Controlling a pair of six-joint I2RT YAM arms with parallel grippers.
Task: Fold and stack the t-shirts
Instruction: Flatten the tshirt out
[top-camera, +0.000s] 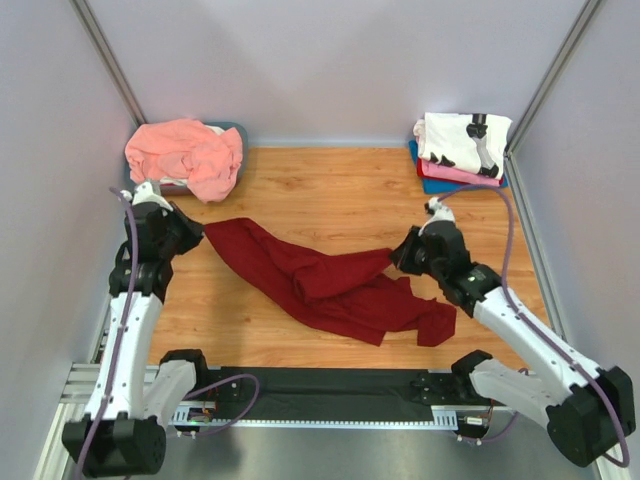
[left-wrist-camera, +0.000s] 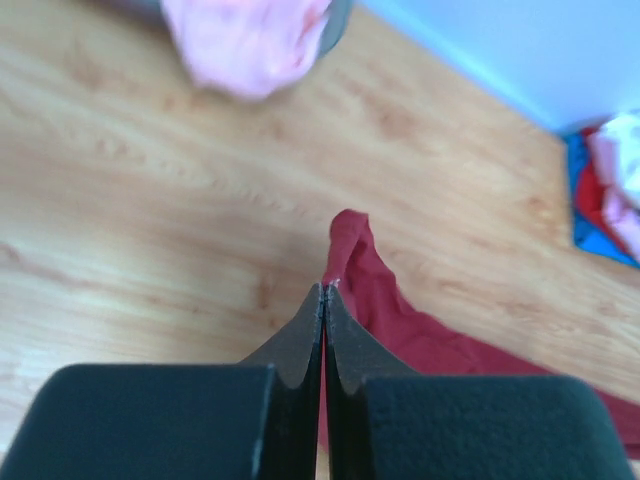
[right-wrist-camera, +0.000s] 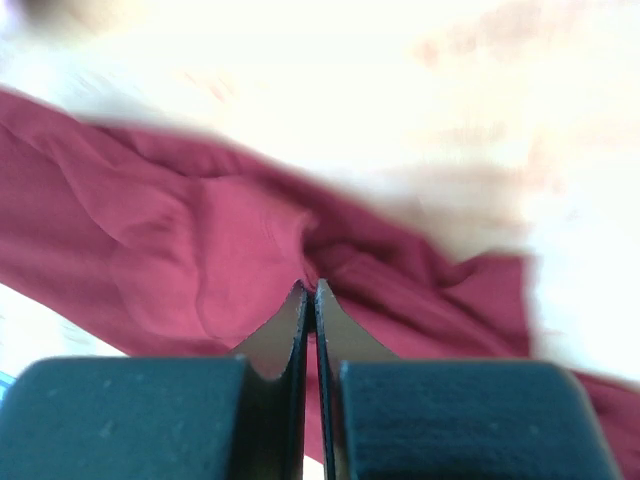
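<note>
— Left gripper (top-camera: 197, 233), seen from overhead: jaws pinched on the left tip of the dark red t-shirt (top-camera: 330, 285). Right gripper (top-camera: 398, 256) bites its upper edge, towards the right.
— Which way does it lie?
— Its long axis slants across the table (top-camera: 300, 190) between my arms, crumpled. Each arm is nearest its own end.
— Left wrist view?
— Fingers together, red cloth caught between them and running off right.
— Right wrist?
— Fingers together on a red fold. I'd judge spreading it flat comes next.
</note>
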